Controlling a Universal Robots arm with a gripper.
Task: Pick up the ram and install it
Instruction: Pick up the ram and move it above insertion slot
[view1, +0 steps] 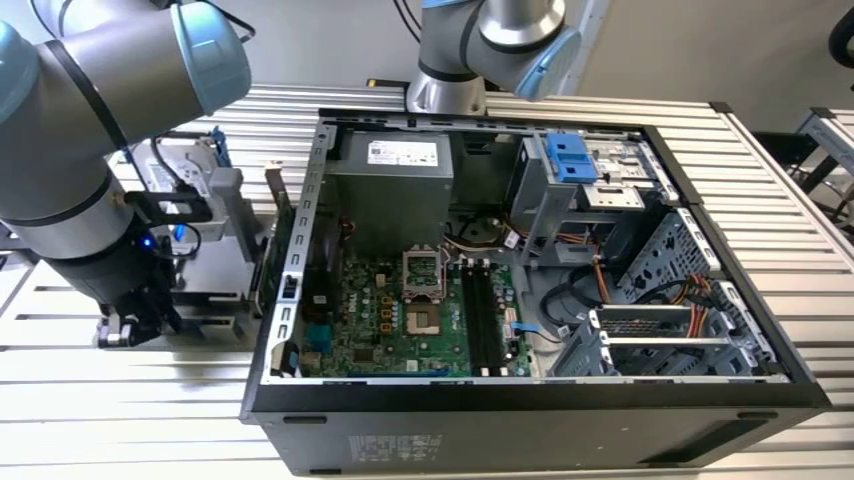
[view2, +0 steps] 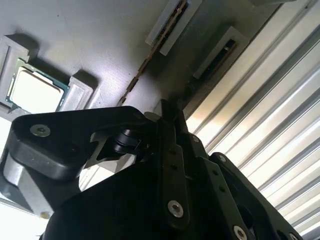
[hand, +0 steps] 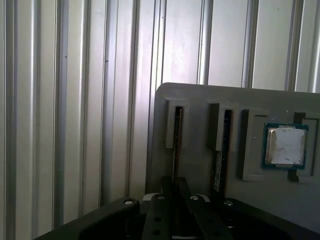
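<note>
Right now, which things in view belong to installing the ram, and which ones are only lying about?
For the job: ram standing on edge in the grey holder; memory slots on the motherboard; open case.
Lying about: processor in the holder; other stick beside the ram; power supply; blue drive bay.

An open case (view1: 534, 405) is lying on the slatted table (view1: 120, 400), its motherboard (view1: 380, 330) facing up. A gray holder (hand: 200, 100) is carrying a processor (hand: 285, 146) in a pocket.
</note>
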